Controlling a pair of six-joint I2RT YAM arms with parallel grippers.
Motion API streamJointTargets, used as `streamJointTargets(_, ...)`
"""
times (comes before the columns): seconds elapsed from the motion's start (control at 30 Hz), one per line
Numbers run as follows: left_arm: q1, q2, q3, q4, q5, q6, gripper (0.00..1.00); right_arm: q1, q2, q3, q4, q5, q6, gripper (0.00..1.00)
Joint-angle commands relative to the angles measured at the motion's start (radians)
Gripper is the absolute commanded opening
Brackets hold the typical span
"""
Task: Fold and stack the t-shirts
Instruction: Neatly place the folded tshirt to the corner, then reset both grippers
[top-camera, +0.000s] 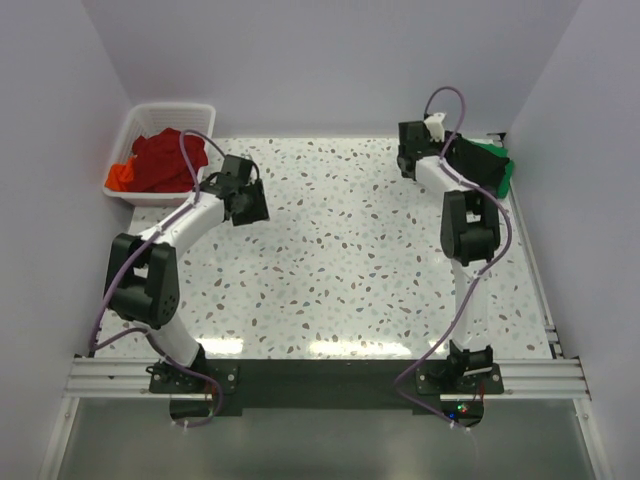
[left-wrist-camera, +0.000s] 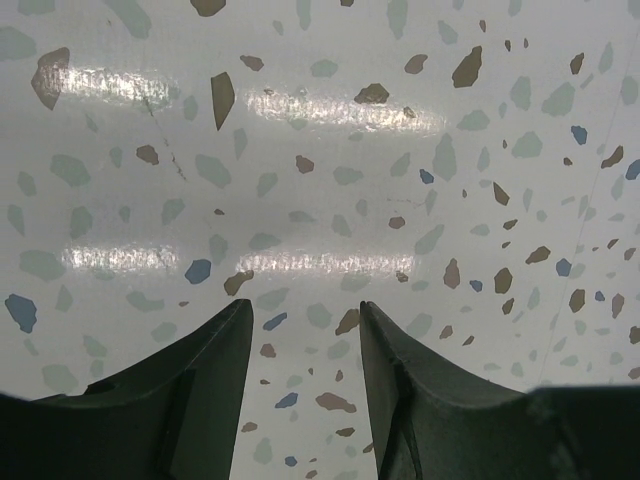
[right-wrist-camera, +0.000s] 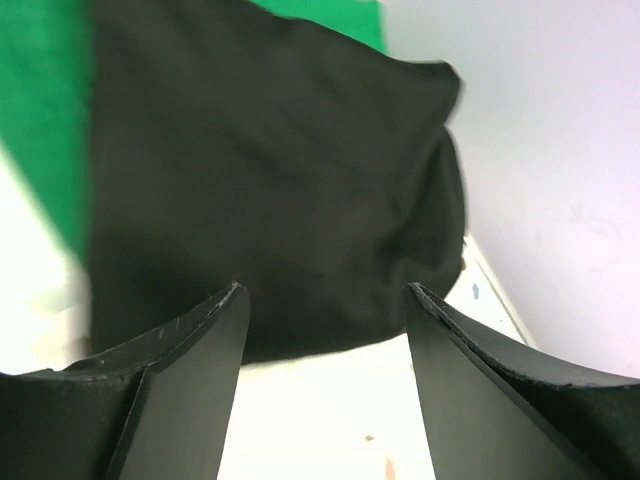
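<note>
A folded black t-shirt (right-wrist-camera: 270, 170) lies on top of a green t-shirt (right-wrist-camera: 40, 120) in the table's far right corner, the black t-shirt (top-camera: 478, 160) covering most of the green t-shirt (top-camera: 503, 168). My right gripper (right-wrist-camera: 325, 300) is open at the black shirt's near edge, with black cloth showing between its fingertips; from above the right gripper (top-camera: 450, 150) sits at the stack's left side. A dark red t-shirt (top-camera: 165, 160) and an orange t-shirt (top-camera: 122, 176) lie crumpled in the basket. My left gripper (left-wrist-camera: 305, 320) is open and empty over bare table; from above the left gripper (top-camera: 252, 208) hangs right of the basket.
The white slatted basket (top-camera: 150, 112) stands at the far left corner against the wall. White walls close the table on the left, back and right; the right wall (right-wrist-camera: 560, 150) is close beside the shirt stack. The speckled tabletop (top-camera: 340, 260) spreads between the arms.
</note>
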Motion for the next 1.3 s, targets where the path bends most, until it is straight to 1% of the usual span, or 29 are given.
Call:
streamJointTargets(0.0, 0.011, -0.062, -0.016, 0.029, -0.002, -0.001, 0.52, 0.067, -0.099, 0.065, 0.003, -0.013, 0.015, 0.67)
streamJointTargets(0.1, 0.011, -0.071, -0.017, 0.025, -0.011, 0.002, 0.53, 0.104, -0.173, 0.034, -0.039, -0.114, 0.061, 0.7)
streamJointTargets(0.13, 0.011, -0.074, -0.017, 0.026, -0.013, 0.004, 0.54, 0.108, -0.222, 0.024, -0.069, -0.159, 0.07, 0.7)
streamJointTargets(0.17, 0.01, -0.082, -0.017, 0.028, -0.016, 0.009, 0.54, 0.111, -0.246, 0.004, -0.091, -0.186, 0.126, 0.71)
streamJointTargets(0.2, 0.011, -0.084, -0.017, 0.031, -0.016, 0.01, 0.56, 0.115, -0.273, -0.01, -0.102, -0.283, 0.14, 0.72)
streamJointTargets(0.23, 0.011, -0.088, -0.019, 0.032, -0.017, 0.015, 0.56, 0.116, -0.318, -0.019, -0.135, -0.307, 0.178, 0.72)
streamJointTargets(0.3, 0.011, -0.099, -0.022, 0.04, -0.016, 0.019, 0.58, 0.124, -0.358, -0.039, -0.166, -0.371, 0.196, 0.75)
streamJointTargets(0.4, 0.011, -0.107, -0.026, 0.048, 0.0, 0.025, 0.59, 0.144, -0.415, -0.056, -0.241, -0.388, 0.213, 0.75)
streamJointTargets(0.5, 0.011, -0.117, -0.037, 0.051, 0.012, 0.029, 0.59, 0.159, -0.474, -0.091, -0.315, -0.358, 0.223, 0.76)
streamJointTargets(0.53, 0.011, -0.122, -0.045, 0.054, 0.015, 0.029, 0.6, 0.162, -0.498, -0.131, -0.336, -0.352, 0.228, 0.76)
streamJointTargets(0.6, 0.011, -0.142, -0.057, 0.062, 0.02, 0.03, 0.6, 0.167, -0.561, -0.18, -0.347, -0.338, 0.24, 0.77)
streamJointTargets(0.67, 0.011, -0.163, -0.074, 0.068, 0.021, 0.033, 0.61, 0.168, -0.607, -0.262, -0.357, -0.347, 0.257, 0.77)
streamJointTargets(0.8, 0.011, -0.197, -0.101, 0.072, 0.026, 0.047, 0.63, 0.171, -0.756, -0.404, -0.361, -0.382, 0.289, 0.77)
streamJointTargets(0.97, 0.011, -0.239, -0.126, 0.091, 0.026, 0.056, 0.67, 0.176, -0.883, -0.484, -0.398, -0.459, 0.318, 0.78)
streamJointTargets(1.0, 0.01, -0.243, -0.132, 0.095, 0.05, 0.058, 0.68, 0.177, -0.927, -0.513, -0.4, -0.468, 0.317, 0.78)
streamJointTargets(1.27, 0.011, -0.275, -0.141, 0.105, 0.064, 0.071, 0.72, 0.184, -1.086, -0.59, -0.464, -0.488, 0.321, 0.77)
